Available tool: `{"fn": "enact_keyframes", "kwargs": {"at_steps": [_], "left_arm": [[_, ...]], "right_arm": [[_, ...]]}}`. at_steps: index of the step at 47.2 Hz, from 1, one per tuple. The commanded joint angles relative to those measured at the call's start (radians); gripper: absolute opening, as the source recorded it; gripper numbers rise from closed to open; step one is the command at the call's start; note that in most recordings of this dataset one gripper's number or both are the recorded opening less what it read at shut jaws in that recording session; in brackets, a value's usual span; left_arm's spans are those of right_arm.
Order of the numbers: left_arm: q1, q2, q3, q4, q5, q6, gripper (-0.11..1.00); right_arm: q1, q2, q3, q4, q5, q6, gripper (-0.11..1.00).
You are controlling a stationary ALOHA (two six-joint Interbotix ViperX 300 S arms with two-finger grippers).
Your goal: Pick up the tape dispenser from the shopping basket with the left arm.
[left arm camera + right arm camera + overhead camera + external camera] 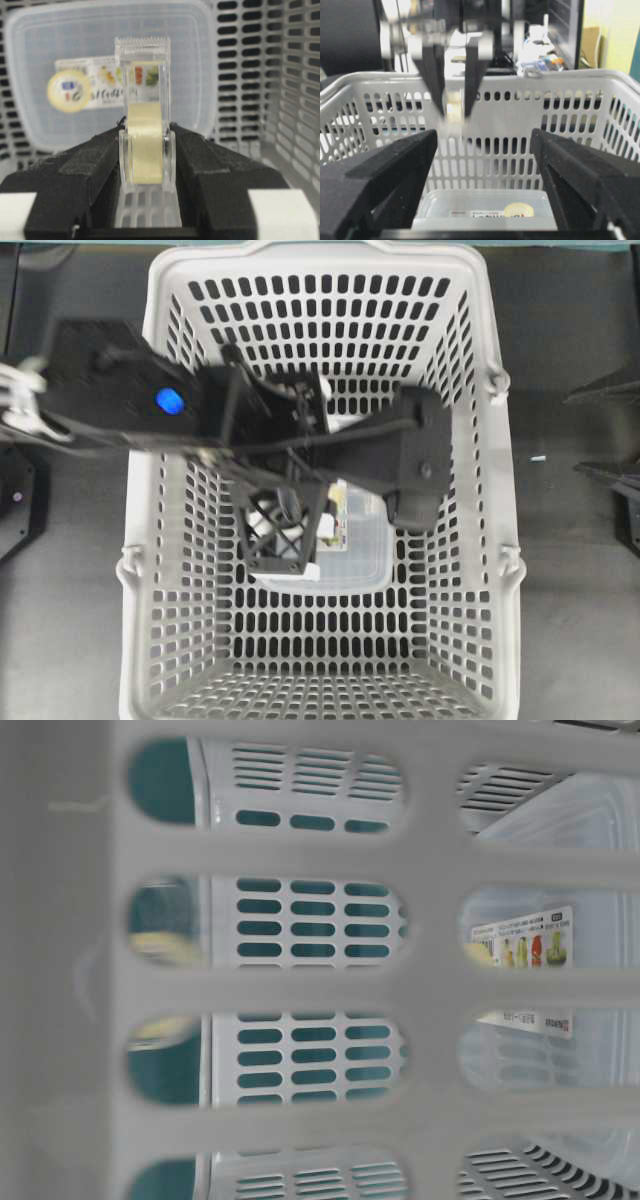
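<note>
The tape dispenser (145, 135) is a clear plastic holder with a toothed cutter on top and a pale tape roll inside. My left gripper (146, 150) is shut on it, one black finger (95, 160) pressed on each side face. In the right wrist view the left gripper (454, 112) hangs with the roll up near the far wall's rim of the light-grey shopping basket (520, 95). Overhead, the left arm (170, 400) reaches into the basket (470, 570), and its lattice fingers (285, 535) hide most of the dispenser. My right gripper (484, 137) stands open and holds nothing.
A translucent lidded container (100, 45) with a printed label and a round yellow sticker (70, 90) lies on the basket floor below the dispenser, its container label (520, 940) showing through the slots. The right gripper (572, 433) is outside the basket's right wall.
</note>
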Motion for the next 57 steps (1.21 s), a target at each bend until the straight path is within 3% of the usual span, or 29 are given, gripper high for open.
{"fn": "enact_keyframes", "kwargs": {"at_steps": [1,10,28,46,57], "left_arm": [[0.005,-0.003,-0.127,0.003,0.089,-0.002,0.28],[0.009,0.043,-0.225,0.003,0.155,0.0,0.28],[0.02,0.051,-0.225,0.003,0.158,0.0,0.28],[0.023,0.051,-0.184,0.003,0.144,-0.005,0.28],[0.015,0.021,-0.067,0.003,0.023,-0.017,0.28]], "right_arm": [[0.002,0.005,-0.005,0.002,-0.005,-0.002,0.73],[0.002,0.0,0.0,0.002,-0.005,-0.002,0.73],[0.002,-0.008,0.0,0.0,-0.003,-0.002,0.73],[0.002,-0.008,0.002,0.002,-0.005,-0.002,0.73],[0.002,-0.009,0.002,0.002,-0.003,-0.002,0.73]]}}
